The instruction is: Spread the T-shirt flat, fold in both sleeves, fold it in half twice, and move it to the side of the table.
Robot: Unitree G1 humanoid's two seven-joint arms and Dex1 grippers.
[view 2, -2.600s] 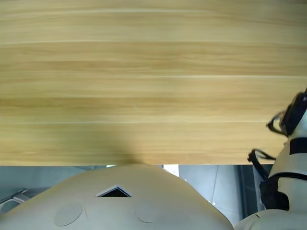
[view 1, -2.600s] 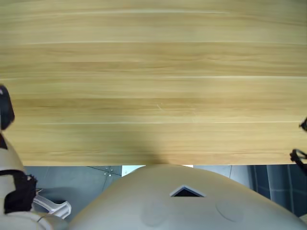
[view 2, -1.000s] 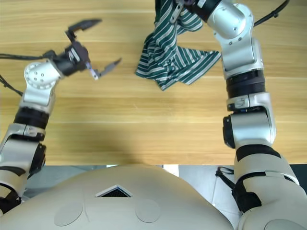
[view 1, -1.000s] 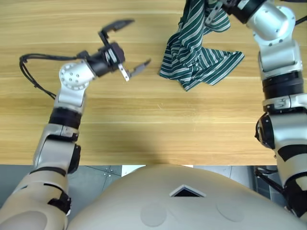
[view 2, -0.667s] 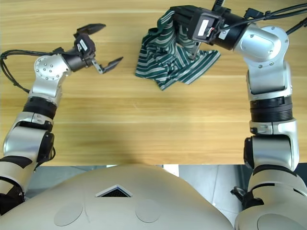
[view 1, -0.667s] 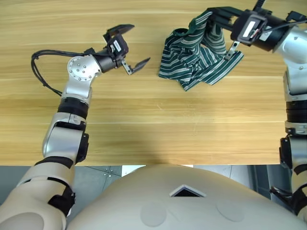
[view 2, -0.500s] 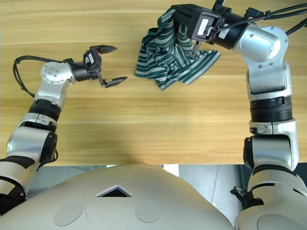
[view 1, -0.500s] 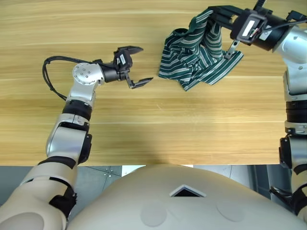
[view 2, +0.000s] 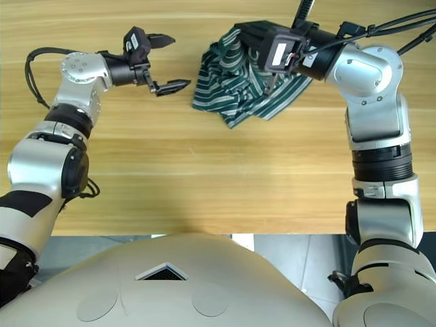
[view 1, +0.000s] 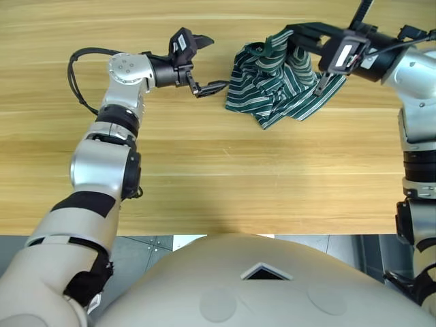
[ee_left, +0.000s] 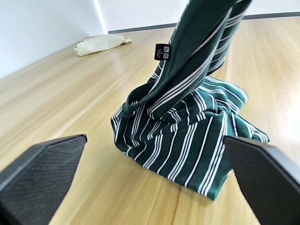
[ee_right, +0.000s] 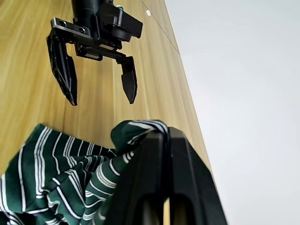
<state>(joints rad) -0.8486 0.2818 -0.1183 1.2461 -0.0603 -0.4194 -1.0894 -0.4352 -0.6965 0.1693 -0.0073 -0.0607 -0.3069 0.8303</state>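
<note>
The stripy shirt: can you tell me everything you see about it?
The shirt is dark green with thin white stripes and looks like soft cloth. It is crumpled in a heap, not spread flat, and rests on the wooden table. The right gripper is shut on one bunch of it and holds that part up. A small black tag sits on the raised part. The open left gripper is beside it, not touching.
</note>
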